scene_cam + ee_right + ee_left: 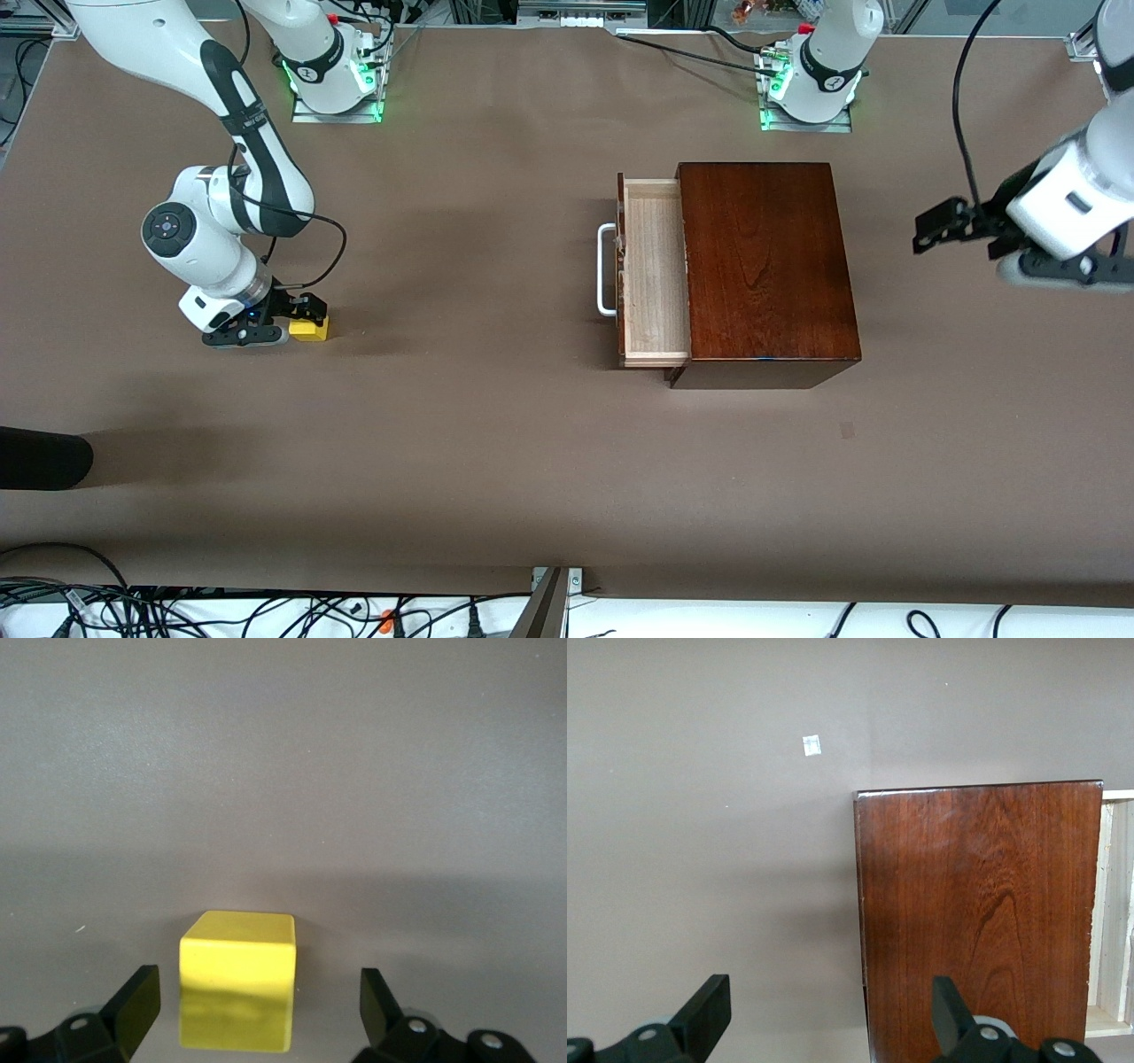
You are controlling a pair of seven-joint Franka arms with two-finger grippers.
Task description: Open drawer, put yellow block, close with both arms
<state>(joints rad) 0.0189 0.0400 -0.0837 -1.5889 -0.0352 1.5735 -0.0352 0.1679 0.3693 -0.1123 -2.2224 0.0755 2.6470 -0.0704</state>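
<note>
The drawer (654, 270) already stands pulled out of the glossy dark reddish-brown wooden box (766, 266), its pale light-wood tray bare and its white U-shaped bar handle (606, 270) pointing toward my right arm's end of the brown table (496, 443). So I judge the opening done and the pick-up of the block to be the step in hand.

My right pincer (301, 319) is down low at the table, its two black fingers (133, 1005) spread as wide as they go. The small bright yellow cube (237, 979) sits on the table between them, nearer one finger than the other, with a clear gap on each side. Nothing is pinched yet; in the front view the cube (310, 329) peeks out just beside my fingertips, well apart from the box.

My left pincer (831, 1014) waits up in the air over the table by the box's closed end, fingers spread and holding nothing. Its wrist view looks down on the box top, with a sliver of the pale tray at the edge.

What the next move calls for, as I reckon it:
- Shift my right pincer a touch so the cube lies midway between the fingers.
- Press the fingers together on its flat sides, square rather than on a corner.
- Lift straight up, carry it over the open tray and let go inside.

The block is small and smooth, so an off-centre squeeze could twist it out.
</note>
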